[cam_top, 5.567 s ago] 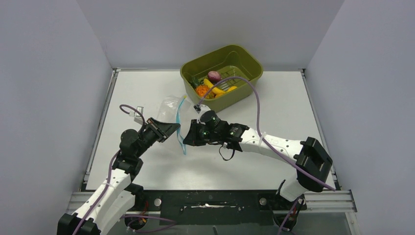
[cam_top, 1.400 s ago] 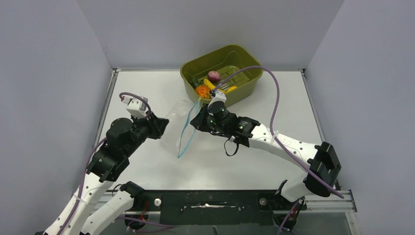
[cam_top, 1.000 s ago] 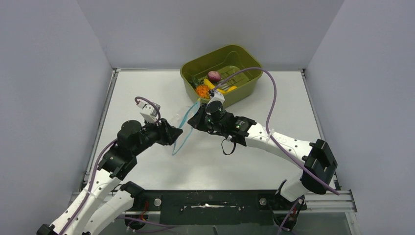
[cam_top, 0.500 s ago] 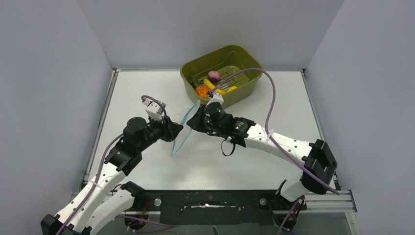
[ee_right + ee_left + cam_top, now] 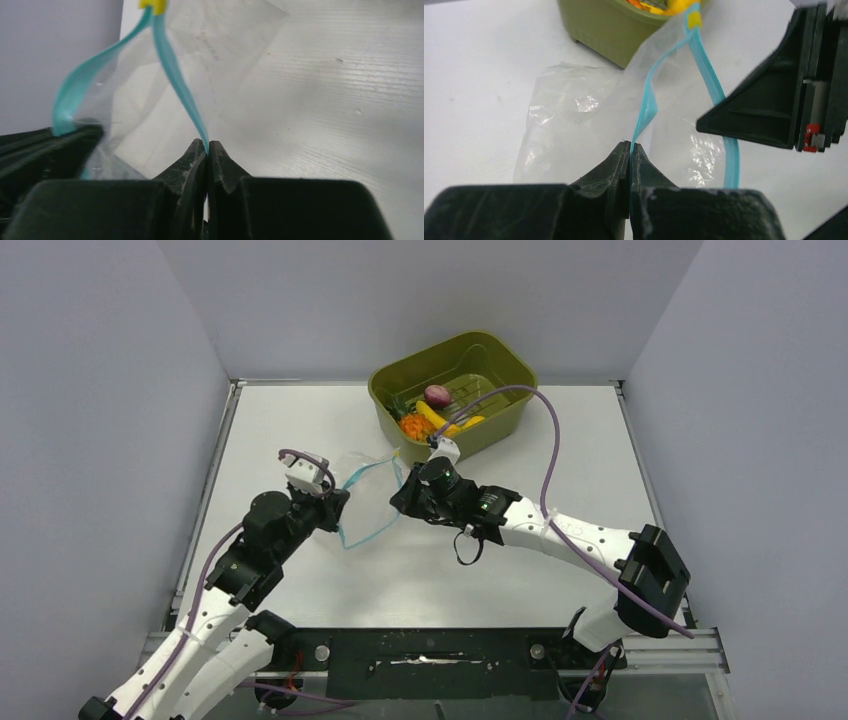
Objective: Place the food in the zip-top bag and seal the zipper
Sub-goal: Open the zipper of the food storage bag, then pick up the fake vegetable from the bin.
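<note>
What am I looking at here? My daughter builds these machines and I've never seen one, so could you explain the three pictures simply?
This is a robot with a left arm and a right arm, bolted to a white table. The wide picture comes from a fixed camera above and behind the arms. The two close-ups come from a small camera on each wrist, looking along its pincer. On the table stands a green basin with toy food inside. Between the arms is a clear bag with a blue strip along its mouth. The left pincer and the right pincer are each shut on one side of that strip, holding the mouth apart. No food shows in the bag.
</note>
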`<state>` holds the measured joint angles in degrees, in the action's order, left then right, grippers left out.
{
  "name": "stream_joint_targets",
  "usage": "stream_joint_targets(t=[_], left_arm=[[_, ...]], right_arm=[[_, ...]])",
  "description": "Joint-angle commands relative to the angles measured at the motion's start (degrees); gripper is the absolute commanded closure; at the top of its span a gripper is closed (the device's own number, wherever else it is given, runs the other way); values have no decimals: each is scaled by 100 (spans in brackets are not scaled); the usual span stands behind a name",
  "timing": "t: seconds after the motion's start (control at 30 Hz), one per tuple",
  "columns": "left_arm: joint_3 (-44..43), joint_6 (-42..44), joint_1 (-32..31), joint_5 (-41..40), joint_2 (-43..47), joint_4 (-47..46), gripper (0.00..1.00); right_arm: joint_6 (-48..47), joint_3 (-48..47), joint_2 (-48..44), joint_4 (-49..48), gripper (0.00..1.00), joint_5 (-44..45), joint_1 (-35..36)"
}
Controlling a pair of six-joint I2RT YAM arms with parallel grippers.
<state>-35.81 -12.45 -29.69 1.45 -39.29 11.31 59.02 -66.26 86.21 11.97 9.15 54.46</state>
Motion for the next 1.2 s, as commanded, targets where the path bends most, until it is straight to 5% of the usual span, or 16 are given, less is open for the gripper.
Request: stream_joint_targets(t=[0.0, 0.4, 0.77, 0.97, 1.17], left_arm=[[-233, 393, -10, -1037, 407, -300, 100], [461, 794, -10, -446, 951, -544, 100], [812, 782, -14, -408, 1210, -579, 100], [798, 832, -10, -381, 1179, -578, 100], [846, 884, -18, -329, 1331, -575, 100]], right_arm=[[-65, 375, -309, -13, 100, 358, 3], [-455, -196, -7, -37, 84, 137, -14], [-2080, -887, -335, 319, 37, 337, -178], [-2761, -1764, -175, 1077, 33, -261, -1005], [-4028, -2705, 399, 1697, 35, 430, -1344]])
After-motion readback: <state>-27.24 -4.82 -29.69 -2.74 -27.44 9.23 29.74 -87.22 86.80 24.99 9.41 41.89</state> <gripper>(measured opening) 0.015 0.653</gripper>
